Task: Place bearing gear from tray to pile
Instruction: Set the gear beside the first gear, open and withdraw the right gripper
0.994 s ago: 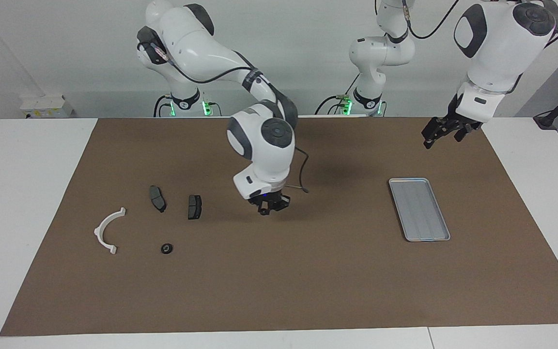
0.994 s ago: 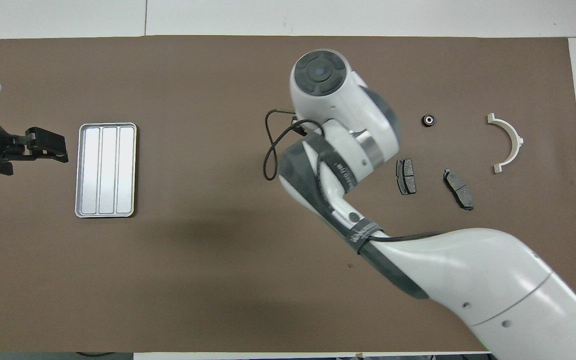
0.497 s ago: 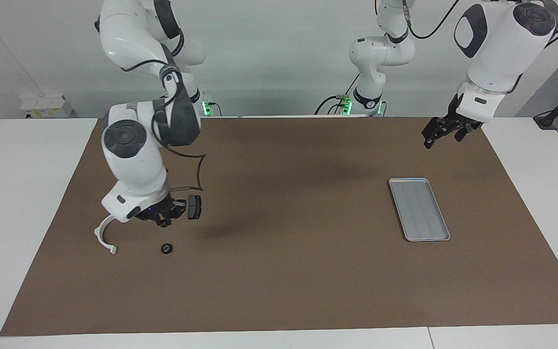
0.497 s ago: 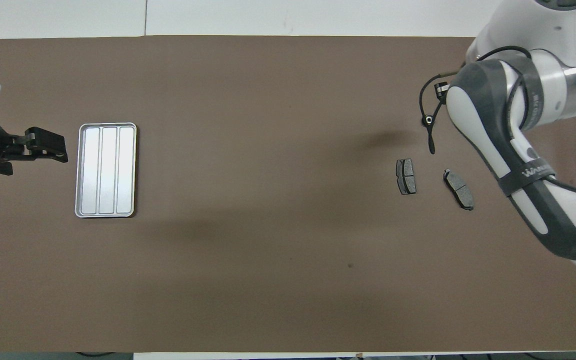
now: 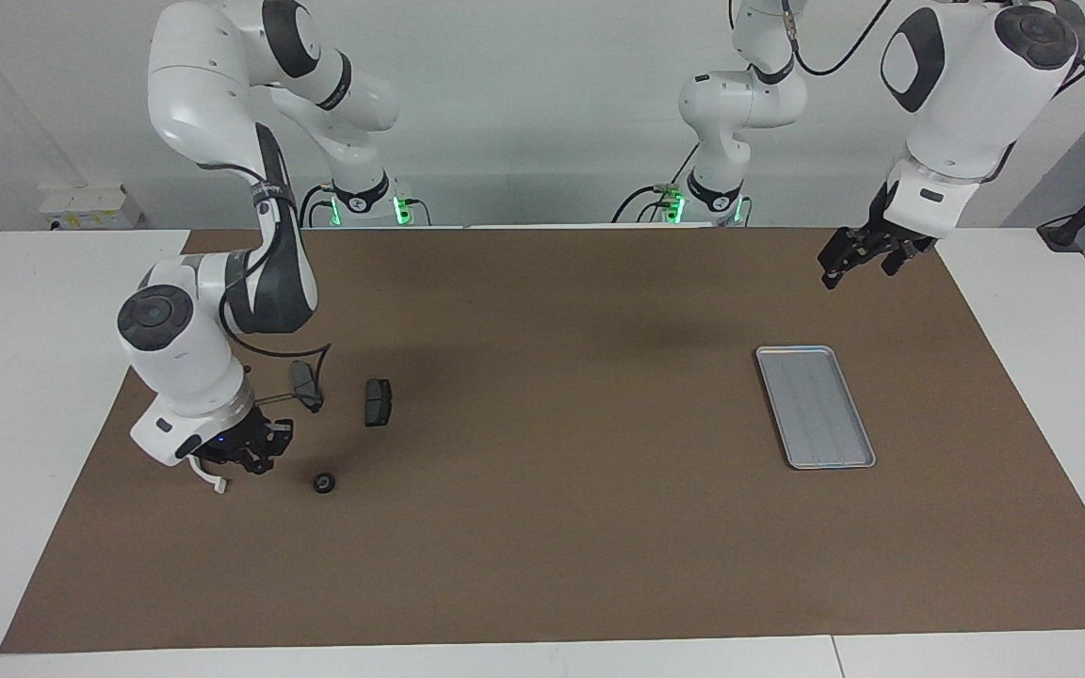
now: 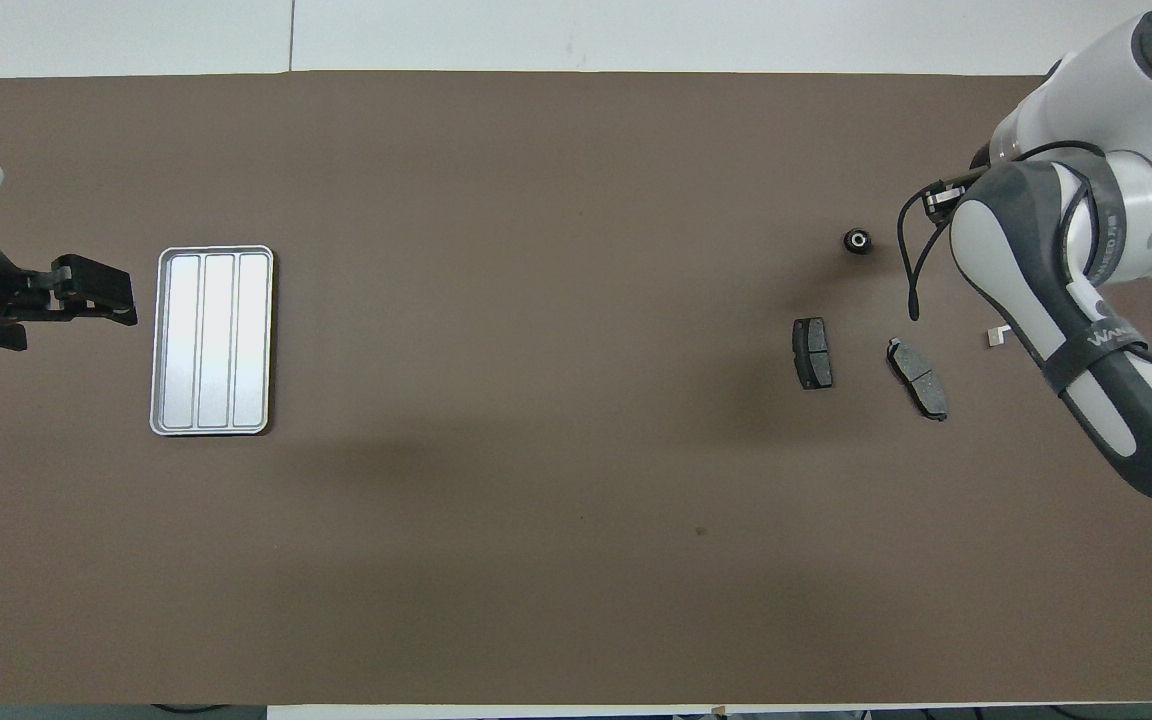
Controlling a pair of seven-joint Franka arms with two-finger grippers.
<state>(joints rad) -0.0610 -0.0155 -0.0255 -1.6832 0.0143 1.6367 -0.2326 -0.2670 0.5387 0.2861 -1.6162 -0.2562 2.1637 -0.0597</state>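
Brown matting is covering the counter, and nearest the robots the left end effector is waiting in the air over the mat at the left arm's end, its fingers standing wide and carrying nothing. Just farther out, the silver-grey metal tray is lying flat with its low rim, rounded corners and lengthwise ridges, and it is showing nothing inside. At the right arm's end, two dark grey brake pads are lying flat and matte, side by side but apart. Farther out, the right end effector is hanging low over the white half-ring plastic bracket, fingers slightly apart with nothing between them; only the bracket's tip is showing beneath it. Farthest out, the bearing gear, small, round and black with a pale hub, is resting on the mat beside the bracket. Judging by this, the transfer is looking unfinished, with the bracket still on the mat.
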